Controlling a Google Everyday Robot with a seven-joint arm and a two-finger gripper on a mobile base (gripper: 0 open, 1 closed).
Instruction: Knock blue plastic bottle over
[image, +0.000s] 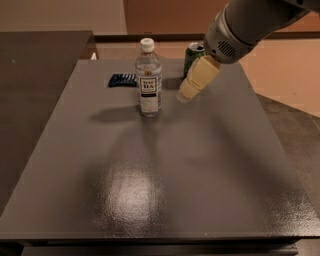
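The blue plastic bottle (149, 80) stands upright on the grey table (160, 165), toward the far middle. It is clear with a white cap and a white-and-dark "TEA" label. My gripper (186, 94) comes in from the upper right. Its cream-coloured fingers (197, 79) point down and left, a short way to the right of the bottle at label height. It is not touching the bottle.
A green drink can (192, 56) stands behind the gripper and is partly hidden by it. A small flat dark blue packet (122, 80) lies left of the bottle. A darker table (35, 75) adjoins on the left. Tan floor lies to the right.
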